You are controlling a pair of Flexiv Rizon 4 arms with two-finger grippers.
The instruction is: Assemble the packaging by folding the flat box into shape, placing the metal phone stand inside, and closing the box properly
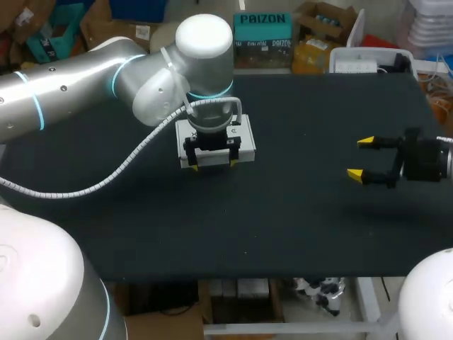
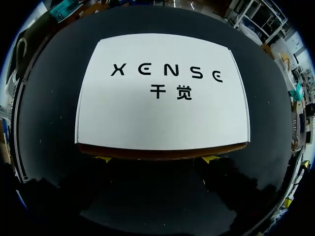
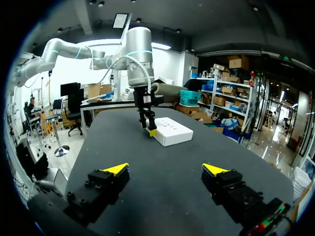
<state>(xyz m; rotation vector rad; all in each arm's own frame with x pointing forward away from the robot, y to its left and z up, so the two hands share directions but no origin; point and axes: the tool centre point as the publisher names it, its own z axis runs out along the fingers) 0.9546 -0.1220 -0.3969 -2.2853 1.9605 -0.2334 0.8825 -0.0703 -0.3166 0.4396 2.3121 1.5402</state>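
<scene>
The risk, as I judged it, was that the left pincer, fingers spread and grasping nothing, might shove the white box across the counter, since the box lay just ahead of its tips at the near edge, with the right pincer released well apart.
</scene>
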